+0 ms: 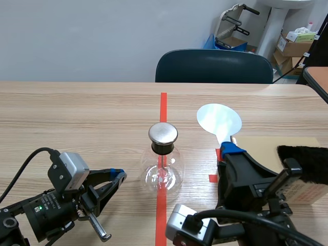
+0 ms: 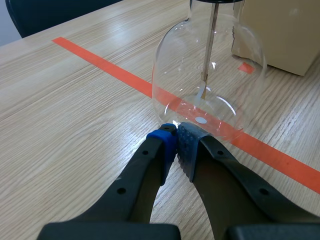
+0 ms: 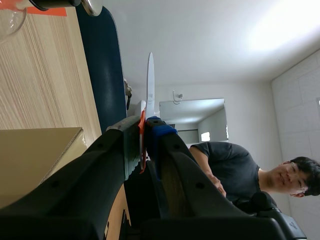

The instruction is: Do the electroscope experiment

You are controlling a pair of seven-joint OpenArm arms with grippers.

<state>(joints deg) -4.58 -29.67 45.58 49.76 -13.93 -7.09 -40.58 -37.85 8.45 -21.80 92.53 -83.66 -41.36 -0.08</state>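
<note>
Nearest the scene camera, the right hand (image 1: 230, 149) is raised off the light wooden tabletop (image 1: 77, 118), its fingers clamped on the thin red handle of a pale, round, flat disc (image 1: 219, 119) that stands up above them. Just beside it lies a brown cardboard box (image 1: 266, 148) with a black furry cloth (image 1: 305, 164) on top. The clear glass electroscope flask (image 1: 162, 171), with its black stopper and round metal cap, stands upright on the orange-red tape line (image 1: 163, 102). The left hand (image 2: 176, 142) lies low, its pads pressed together on nothing, the tips just short of the flask. A dark blue chair (image 1: 212, 66) stands beyond the tabletop.
</note>
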